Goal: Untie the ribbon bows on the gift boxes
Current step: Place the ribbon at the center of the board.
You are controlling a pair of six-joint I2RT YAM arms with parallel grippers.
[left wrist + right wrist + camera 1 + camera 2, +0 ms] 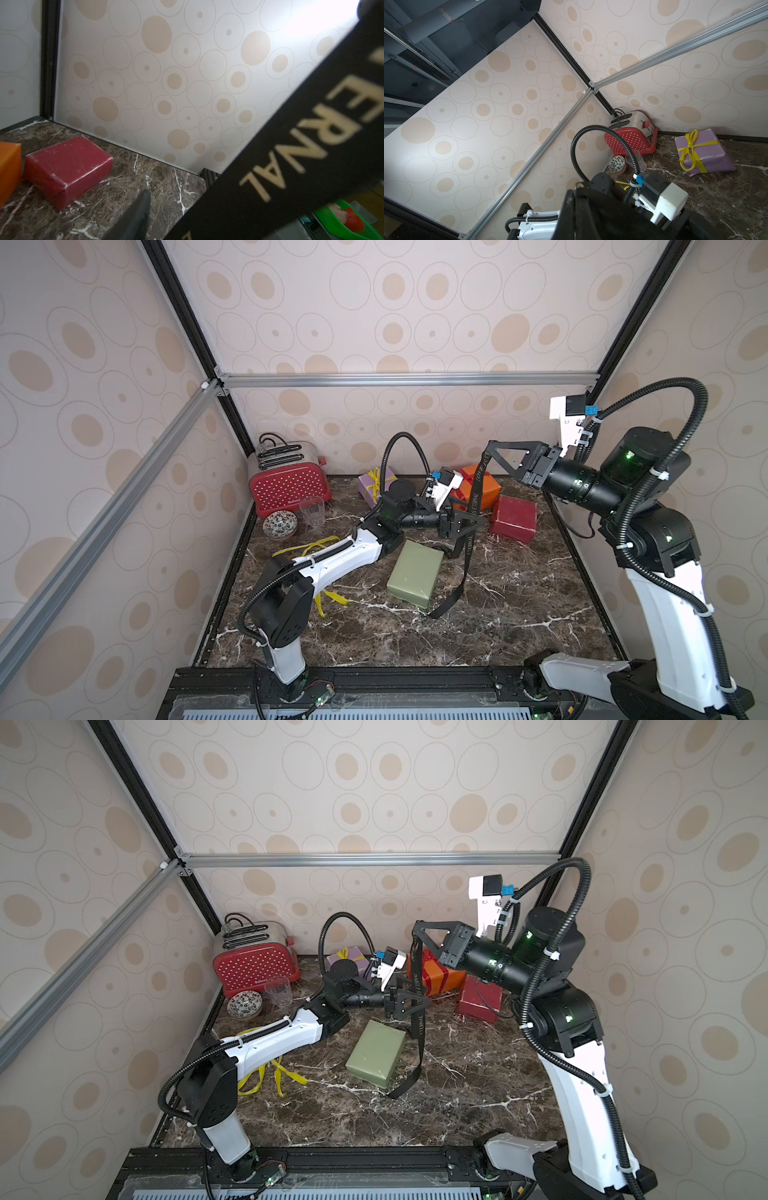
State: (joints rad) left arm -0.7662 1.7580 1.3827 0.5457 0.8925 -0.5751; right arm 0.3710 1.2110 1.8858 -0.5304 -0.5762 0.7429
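**Black ribbon hung between two hands**

R hand (pixel 490 446) is clamped on the top end of the black ribbon (pixel 464 576), raised high over the orange box (pixel 489 489), prob. to hang the strand straight & clear of the olive box (pixel 414 574). The ribbon drops right past the L hand (pixel 478 524), which sits low at mid-strand, left of the dark red box (pixel 513 518). The tail ends on the surface (pixel 519 614) by the olive box's near-right corner. L hand's pinch: can't tell, the ribbon covers the right side of its wrist view. Lilac box (pixel 368 489) at far left has its yellow bow (pixel 375 482) tied, likely next.
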